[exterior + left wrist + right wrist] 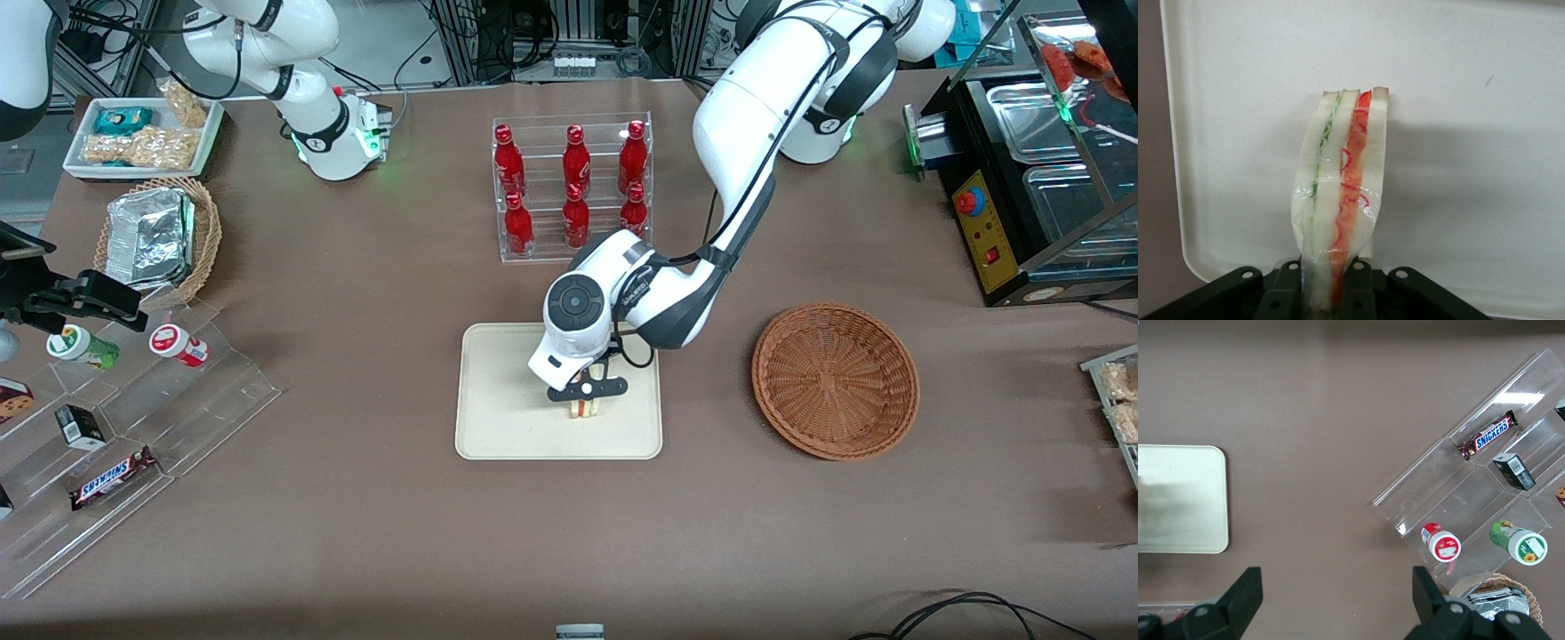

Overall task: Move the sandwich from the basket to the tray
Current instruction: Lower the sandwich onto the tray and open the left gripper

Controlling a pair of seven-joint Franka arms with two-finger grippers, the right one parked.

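Note:
The wrapped sandwich [586,408] [1341,187] shows white bread with green and red-orange layers. It stands upright over the cream tray [498,427] [1471,133], and my gripper [587,402] [1330,287] is shut on its upper end, directly above the tray's middle. Whether its lower tip touches the tray I cannot tell. The reddish-brown woven basket [836,380] lies beside the tray toward the working arm's end of the table, with nothing in it.
An acrylic rack of red bottles [573,187] stands farther from the front camera than the tray. Stepped acrylic shelves with snacks [116,418], a tan basket of foil containers [160,236] and a white snack tray [142,133] lie toward the parked arm's end. A black appliance [1022,187] stands toward the working arm's end.

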